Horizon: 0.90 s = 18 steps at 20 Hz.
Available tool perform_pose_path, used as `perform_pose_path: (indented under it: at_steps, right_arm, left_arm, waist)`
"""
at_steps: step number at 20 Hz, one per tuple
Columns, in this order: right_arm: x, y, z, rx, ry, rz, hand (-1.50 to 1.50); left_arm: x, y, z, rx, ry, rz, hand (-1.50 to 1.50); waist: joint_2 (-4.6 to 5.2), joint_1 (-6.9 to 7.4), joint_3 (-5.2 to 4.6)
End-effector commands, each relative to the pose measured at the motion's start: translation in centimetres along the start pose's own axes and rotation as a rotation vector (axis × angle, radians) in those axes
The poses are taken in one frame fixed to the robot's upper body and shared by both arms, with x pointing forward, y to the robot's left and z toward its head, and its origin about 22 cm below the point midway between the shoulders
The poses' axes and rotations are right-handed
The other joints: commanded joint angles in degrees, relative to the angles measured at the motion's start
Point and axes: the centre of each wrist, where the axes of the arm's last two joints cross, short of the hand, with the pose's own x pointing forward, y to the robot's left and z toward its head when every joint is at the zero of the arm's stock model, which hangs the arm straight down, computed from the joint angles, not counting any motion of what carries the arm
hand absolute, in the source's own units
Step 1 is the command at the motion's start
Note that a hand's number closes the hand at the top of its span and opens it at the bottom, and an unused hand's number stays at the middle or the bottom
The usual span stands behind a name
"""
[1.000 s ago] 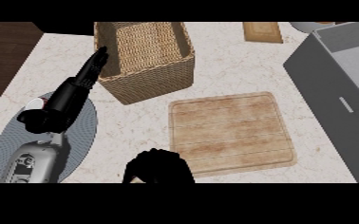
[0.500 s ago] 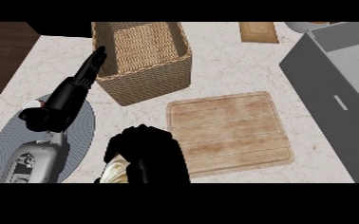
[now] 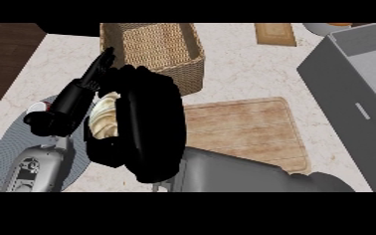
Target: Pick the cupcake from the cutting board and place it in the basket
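Far left, a grey round plate (image 3: 11,139) can be seen. Over it the left hand (image 3: 73,99) is parked with its fingers held straight, pointing toward the far side, nothing in it.

Just right of that, the cupcake (image 3: 105,119) is found. It's off the cutting board and apparently lifted, with only its pale swirled top peeking out. It's wrapped by the right hand (image 3: 150,124), whose fingers are curled around it from the right.

The basket (image 3: 187,69) is set just beyond, on the far side, so the carry looks mostly done.

The cupcake is probably light and soft, with frosting that's easily smeared. It's best gripped low around the wrapper and kept upright, not squashed.

Right of the hand the cutting board (image 3: 242,129) is seen, and a grey box (image 3: 345,64) is at the right edge.
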Motion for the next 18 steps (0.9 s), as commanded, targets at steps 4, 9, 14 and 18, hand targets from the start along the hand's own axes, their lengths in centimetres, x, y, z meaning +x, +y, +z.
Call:
perform_pose_path:
  at_steps: [4, 9, 14, 18]
  right_arm:
    - [3.0, -1.1, -5.8, -0.148, 0.219, -0.064, 1.5]
    - [2.9, -1.3, -9.9, -0.252, 0.264, -0.044, 1.5]
    - [0.7, -0.3, -12.2, -0.27, 0.328, -0.013, 1.5]
    - [-0.4, 0.7, -12.5, -0.237, 0.359, -0.016, 1.5]
  left_arm:
    - [-0.6, -0.5, -0.5, -0.022, 0.038, 0.014, 0.0]
    - [-1.4, -1.1, -0.1, -0.019, 0.053, 0.011, 0.0]
    - [-0.8, -0.9, 0.6, -0.003, 0.048, 0.004, 0.0]
    - [-1.5, -0.3, 1.1, -0.009, 0.055, 0.022, 0.0]
  waist:
    - [0.57, 0.59, -0.18]
    - [0.96, 0.04, -0.16]
    - [0.92, 0.04, -0.05]
    - [0.97, -0.25, -0.05]
